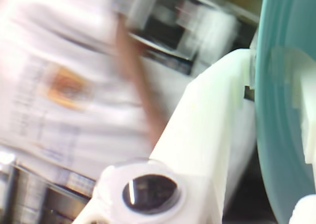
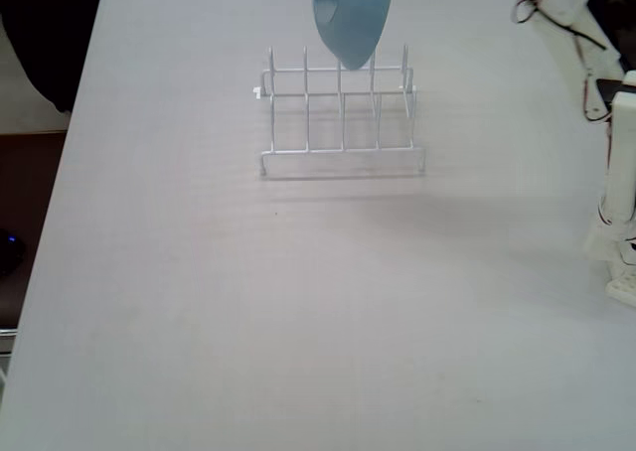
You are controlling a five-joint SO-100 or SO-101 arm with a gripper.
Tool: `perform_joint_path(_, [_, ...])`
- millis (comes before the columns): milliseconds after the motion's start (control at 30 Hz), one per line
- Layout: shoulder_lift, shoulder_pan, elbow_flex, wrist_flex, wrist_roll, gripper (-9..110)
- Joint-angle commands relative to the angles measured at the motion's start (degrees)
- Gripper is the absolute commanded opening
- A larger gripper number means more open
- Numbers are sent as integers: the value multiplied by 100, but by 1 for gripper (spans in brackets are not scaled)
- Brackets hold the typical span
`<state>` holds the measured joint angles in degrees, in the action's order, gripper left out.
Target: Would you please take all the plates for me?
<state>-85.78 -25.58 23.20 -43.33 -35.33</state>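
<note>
Light blue plate (image 2: 350, 19) lifted clear above empty white wire rack (image 2: 341, 113); pinched in gripper (image 1: 276, 81). No other plates visible; set-down remaining, apparently.

a white wire rack (image 2: 342, 113) stands on a big pale table (image 2: 248, 312), near the far end in the fixed view. its thin bars stand straight up in rows. in the wrist view a blurry person in a white shirt (image 1: 59, 86) with an orange picture on it is close by.
</note>
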Motion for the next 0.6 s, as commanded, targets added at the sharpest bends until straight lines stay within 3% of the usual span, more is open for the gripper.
perform_joint_path(0, [-1055, 220, -79, 158, 211, 0])
perform_joint_path(367, [-2013, 2303, 800, 1028, 1125, 0])
perform_joint_path(567, [-2013, 3560, 1450, 2136, 1468, 0])
